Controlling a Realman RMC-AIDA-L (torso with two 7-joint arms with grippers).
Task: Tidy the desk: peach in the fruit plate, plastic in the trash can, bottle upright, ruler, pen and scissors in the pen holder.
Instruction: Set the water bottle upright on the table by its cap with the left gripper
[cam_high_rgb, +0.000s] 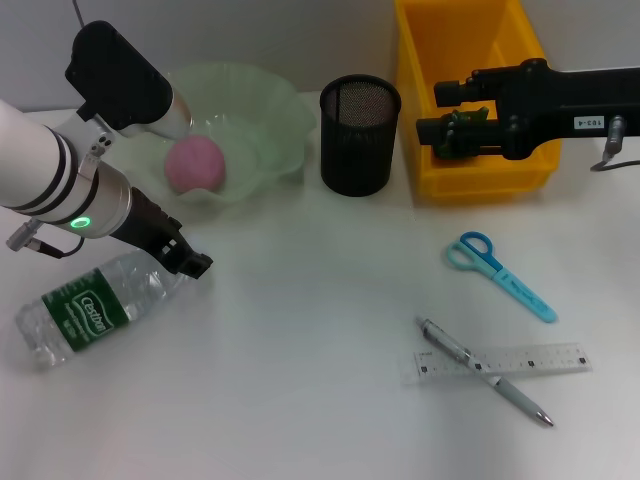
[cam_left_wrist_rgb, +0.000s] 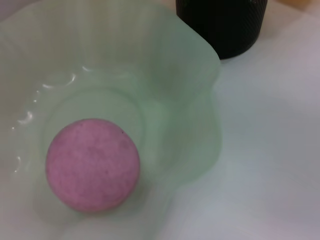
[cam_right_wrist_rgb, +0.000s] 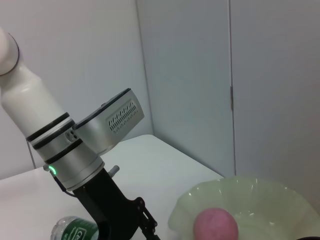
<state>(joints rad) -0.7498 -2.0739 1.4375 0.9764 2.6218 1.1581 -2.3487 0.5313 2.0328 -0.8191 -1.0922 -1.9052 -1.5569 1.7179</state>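
The white counter (cam_high_rgb: 300, 400) carries everything. At its far right stands the yellow trash can (cam_high_rgb: 470, 165), and the right gripper (cam_high_rgb: 440, 108) hangs over it, its fingers part open; nothing shows in them. On the far left sits the pale green fruit plate (cam_high_rgb: 270, 120) with the pink peach (cam_high_rgb: 194, 164) lying inside it, near the front edge of the bowl. The water bottle (cam_high_rgb: 85, 310) lies on its side at the near left, cap end toward the left gripper (cam_high_rgb: 190, 262), whose dark fingers sit right at the bottle's neck; how far apart they stand, and whether they clamp the bottle, cannot be told. The black mesh pen holder (cam_high_rgb: 358, 135) stands upright between plate and trash can. Near right, the clear ruler (cam_high_rgb: 540, 360) lies flat with the silver pen (cam_high_rgb: 485, 372) crossing it. The blue scissors (cam_high_rgb: 500, 272) lie apart, farther back.
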